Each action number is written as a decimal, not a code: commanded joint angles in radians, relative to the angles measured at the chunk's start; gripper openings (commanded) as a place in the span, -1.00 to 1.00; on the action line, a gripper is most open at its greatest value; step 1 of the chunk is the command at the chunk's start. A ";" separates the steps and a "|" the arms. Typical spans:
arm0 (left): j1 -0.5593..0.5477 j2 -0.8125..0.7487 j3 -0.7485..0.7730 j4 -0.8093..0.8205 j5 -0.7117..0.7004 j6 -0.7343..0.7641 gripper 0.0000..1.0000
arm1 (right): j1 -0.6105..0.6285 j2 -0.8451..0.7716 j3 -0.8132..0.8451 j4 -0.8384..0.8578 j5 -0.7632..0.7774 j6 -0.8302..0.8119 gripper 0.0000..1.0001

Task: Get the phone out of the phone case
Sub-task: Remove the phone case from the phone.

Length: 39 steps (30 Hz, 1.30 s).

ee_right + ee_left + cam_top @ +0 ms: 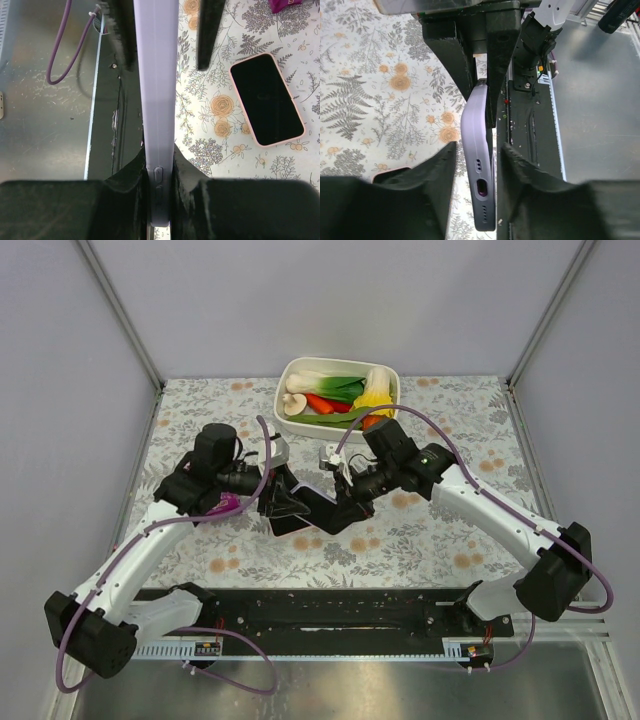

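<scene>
Clamping soft lavender phone case [159, 75] edge-on in right gripper [159, 172] | long axis top-to-bottom of frame | left gripper [477, 150] spread astride it

Right wrist: phone case [159, 75] cut off at top edge. Left wrist: phone [390, 175] mostly behind left gripper [477, 152], lower left.

no text, brand, number or sign is showing clearly enough to read in any of the views. a small dark tag with coloured marks [205, 648] is sitting on the base rail [330, 612], well behind the left claw [477, 155], but its marks are coming through too small to make out.
</scene>
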 commanded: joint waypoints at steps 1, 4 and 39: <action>-0.006 0.008 0.037 0.078 0.038 -0.030 -0.31 | -0.005 -0.021 0.050 0.048 -0.032 0.003 -1.00; -0.007 0.011 0.035 0.078 0.034 -0.034 -0.51 | -0.006 -0.030 0.040 0.082 -0.031 0.024 -1.00; 0.263 -0.095 0.109 -0.063 0.287 -0.025 -1.00 | -0.006 -0.105 0.012 0.183 0.143 0.224 0.99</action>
